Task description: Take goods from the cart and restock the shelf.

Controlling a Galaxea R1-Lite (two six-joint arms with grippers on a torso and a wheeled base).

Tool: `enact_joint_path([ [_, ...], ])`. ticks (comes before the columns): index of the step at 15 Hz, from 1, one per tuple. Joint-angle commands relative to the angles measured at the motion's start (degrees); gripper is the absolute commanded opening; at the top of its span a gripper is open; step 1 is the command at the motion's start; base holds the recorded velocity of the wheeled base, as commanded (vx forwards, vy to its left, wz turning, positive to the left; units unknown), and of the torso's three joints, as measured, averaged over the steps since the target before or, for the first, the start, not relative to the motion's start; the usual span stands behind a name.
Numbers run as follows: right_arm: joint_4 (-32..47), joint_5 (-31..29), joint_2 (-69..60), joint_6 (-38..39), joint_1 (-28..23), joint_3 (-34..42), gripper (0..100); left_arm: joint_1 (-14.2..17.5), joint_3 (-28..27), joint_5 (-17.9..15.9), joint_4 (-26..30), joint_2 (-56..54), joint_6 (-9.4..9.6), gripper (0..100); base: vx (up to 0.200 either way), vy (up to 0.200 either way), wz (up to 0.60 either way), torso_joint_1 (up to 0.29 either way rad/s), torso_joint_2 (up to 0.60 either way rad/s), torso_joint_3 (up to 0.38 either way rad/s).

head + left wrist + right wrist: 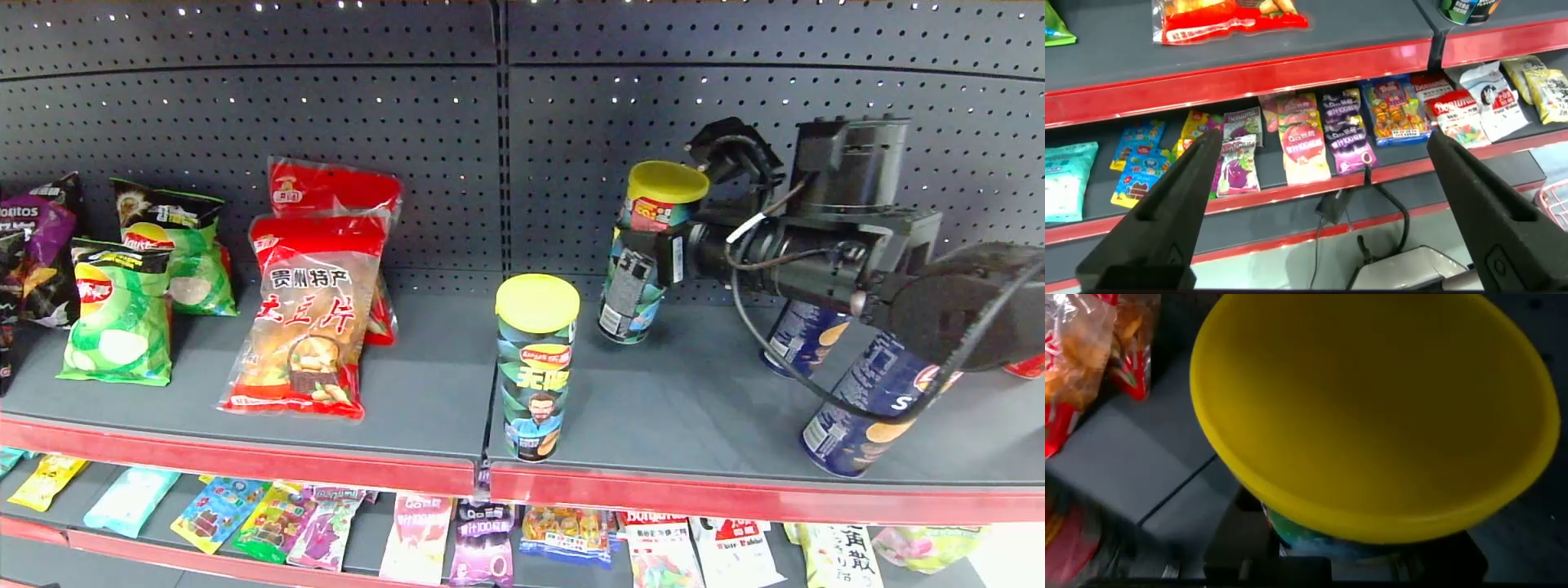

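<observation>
Yellow-lidded can [663, 196], tilted at rear of shelf [694, 400], clamped mid-body between right gripper [633, 261] jaws; left gripper [1323, 143] jaws apart, empty.

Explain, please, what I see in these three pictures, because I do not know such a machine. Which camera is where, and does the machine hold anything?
This is a two-armed robot restocking a shop shelf. The large picture comes from a camera on its head. In it the right gripper is closed on a yellow-lidded can, held tilted near the back of the grey shelf. Also on the shelf are a second can, red snack bags, green chip bags and blue cans. The right wrist camera looks down on the held can's yellow lid. The left wrist camera shows the left gripper, open and empty, in front of small packets lower down.
</observation>
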Motion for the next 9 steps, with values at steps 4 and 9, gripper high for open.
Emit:
enact_joint_path([
  [4,-0.12,-0.21,8.15,0.01,2.91,-4.48,0,0.01,0.05,0.1,0.01,-0.38,-0.01,100,0.0,0.0,0.0,0.0,0.0,0.0],
  [9,-0.29,0.32,11.58,-0.08,4.05,-8.44,0,0.01,0.05,0.1,0.01,-0.38,-0.01,100,0.0,0.0,0.0,0.0,0.0,0.0],
])
